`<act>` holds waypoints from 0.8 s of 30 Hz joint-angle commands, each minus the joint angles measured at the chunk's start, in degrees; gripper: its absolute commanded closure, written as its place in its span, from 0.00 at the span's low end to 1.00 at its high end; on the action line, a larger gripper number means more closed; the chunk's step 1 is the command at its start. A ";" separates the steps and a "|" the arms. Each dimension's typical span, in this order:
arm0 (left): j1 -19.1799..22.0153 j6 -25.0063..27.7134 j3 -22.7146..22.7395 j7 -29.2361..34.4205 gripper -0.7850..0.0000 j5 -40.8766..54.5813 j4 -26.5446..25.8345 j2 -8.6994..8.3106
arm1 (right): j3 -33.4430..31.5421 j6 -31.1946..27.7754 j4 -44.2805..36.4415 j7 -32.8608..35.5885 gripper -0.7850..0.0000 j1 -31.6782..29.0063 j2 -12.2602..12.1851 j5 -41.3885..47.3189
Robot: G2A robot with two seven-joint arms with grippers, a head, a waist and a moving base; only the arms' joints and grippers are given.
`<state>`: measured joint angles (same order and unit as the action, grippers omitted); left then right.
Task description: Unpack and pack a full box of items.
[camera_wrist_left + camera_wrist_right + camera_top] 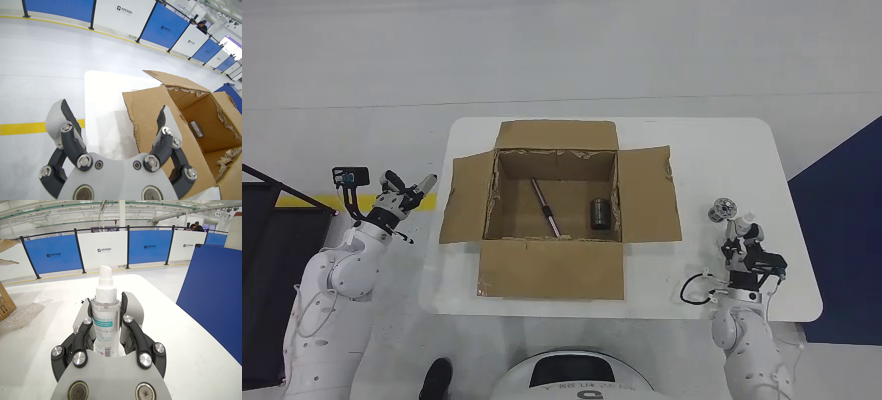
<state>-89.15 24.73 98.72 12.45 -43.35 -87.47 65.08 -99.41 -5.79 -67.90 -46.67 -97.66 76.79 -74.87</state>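
From the top I have the cardboard box [552, 205] in the middle of the white table [712, 150], all four flaps folded outward. On its floor lie a thin rod [545, 207], set at an angle, and a short metal cylinder [600, 214] near the wall on my right side; the two are apart.

The left wrist view looks past a ragged, torn flap edge into the box and picks out the cylinder lying on its side against the far wall; the rod sits below the flap's line of sight there. That view also tells me the left gripper [114, 106] has its fingers spread wide with nothing between them. From the top it hangs off the table's left edge, over the floor.

The right gripper [105, 299] is opening around a clear spray bottle [105, 321], both pads still close to its sides. Its white nozzle points away from the wrist, above the tabletop. The right wrist view gives me the bottle's teal label and a crumpled sheet of clear plastic film [24, 313] lying on the table between the gripper and the box corner. From the top, that gripper sits near the table's right edge, well apart from the box, with a small shiny item [723, 210] just beside it that I cannot identify.
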 commanded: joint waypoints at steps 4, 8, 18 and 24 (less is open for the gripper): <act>0.00 0.00 0.00 0.00 0.00 0.00 0.00 0.00 | -0.54 0.23 0.45 0.62 0.63 0.75 -0.06 1.02; 0.00 0.00 0.00 0.00 0.00 0.00 0.00 0.00 | -0.63 1.37 1.30 2.33 0.58 2.30 -0.05 1.55; 0.00 0.00 0.00 0.00 0.00 0.00 0.00 0.00 | -0.93 1.17 1.39 3.11 0.52 2.70 -0.11 2.37; 0.00 0.00 0.00 0.00 0.00 0.00 0.00 0.00 | -1.16 0.36 0.76 3.72 0.40 2.44 -0.14 3.22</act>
<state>-89.15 24.73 98.72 12.45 -43.35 -87.47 65.08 -100.49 -5.17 -66.98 -43.10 -95.16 76.65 -71.97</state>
